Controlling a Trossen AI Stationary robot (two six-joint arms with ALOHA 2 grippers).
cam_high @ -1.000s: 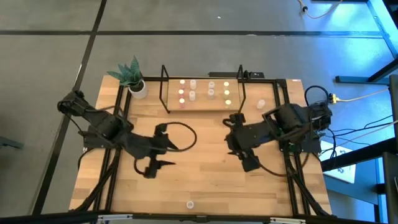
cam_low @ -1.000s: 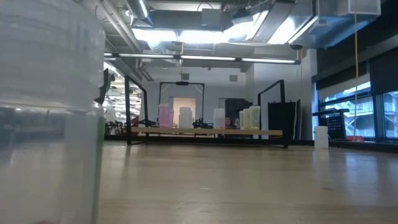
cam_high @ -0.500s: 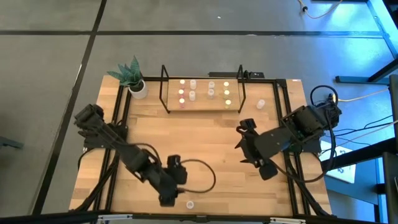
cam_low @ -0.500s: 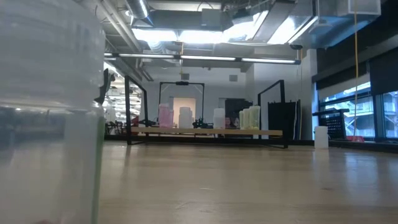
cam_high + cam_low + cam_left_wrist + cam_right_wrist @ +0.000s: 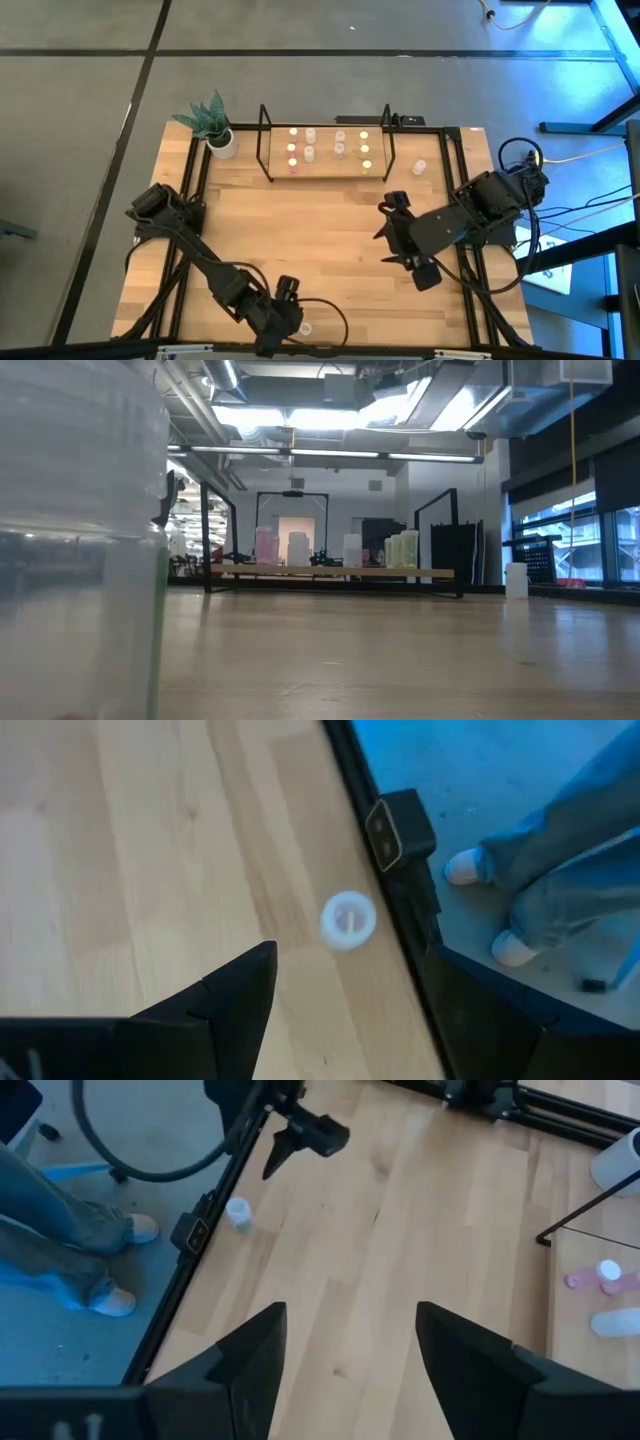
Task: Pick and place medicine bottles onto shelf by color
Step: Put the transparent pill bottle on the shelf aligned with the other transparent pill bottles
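Left gripper (image 5: 340, 1010) hangs open and empty just above a lone bottle (image 5: 348, 919) standing near the front edge of the tabletop (image 5: 330, 220); right gripper (image 5: 412, 262), also open and empty, waits mid-tabletop toward the right. Bottle looks tiny, light, rigid, smooth plastic, so likely to tip or skid: best pinched across its round body, low and centred. Remaining bottles stand on the shelf (image 5: 275, 169), one (image 5: 420, 167) just right of it.

Two black jointed arms (image 5: 200, 265), looping black cables, dark wedge-shaped fingers (image 5: 250, 1355)
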